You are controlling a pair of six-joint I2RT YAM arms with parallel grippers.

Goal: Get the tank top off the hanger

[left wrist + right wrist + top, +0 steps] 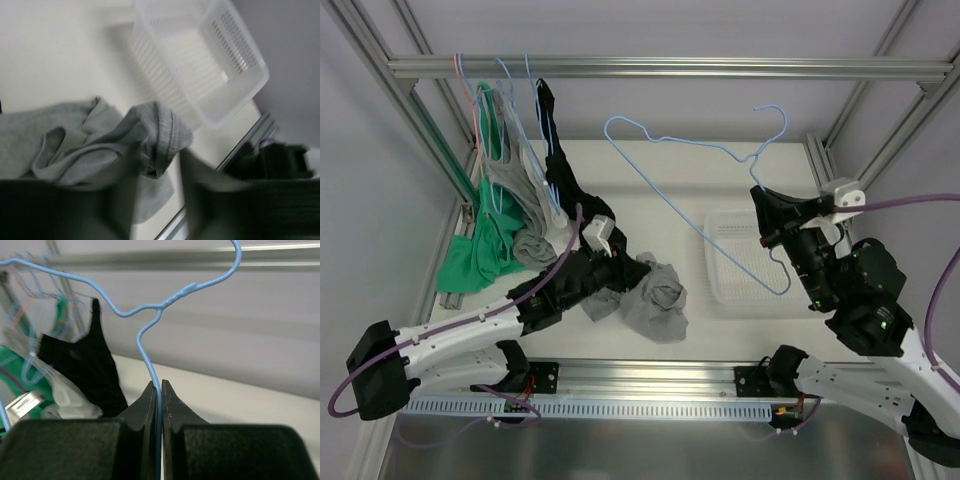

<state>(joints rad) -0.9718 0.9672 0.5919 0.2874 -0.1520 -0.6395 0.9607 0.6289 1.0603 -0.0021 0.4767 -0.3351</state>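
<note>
**Tank top off hanger, bunched at left pincer**

Crumpled grey cotton tank top (655, 300) on the white worktop (650, 225), near centre, directly ahead of the left pincer (160, 172) and touching it. Heap stretched from that pincer toward the near right, with one ribbed fold poking up between the two dark fingers in the left wrist view. Jaws a little apart with the fold in the gap. Gripped or let go: cannot tell, picture too blurred. Left arm low, stretched from the near left toward the centre, wrist almost on the cloth.

Thin light-blue wire hanger (147, 362) bare, no cloth on it. Right pincer (160, 387) clenched on the wire below the neck twist. Hook up toward the far rail, long side slanting far left to near right above the white slotted plastic basket (165, 75). Right arm raised at the right, well apart from the tank top.

Left arm far nearer the garment. Judged: separation done, only letting the cloth go and backing off left to do.
</note>
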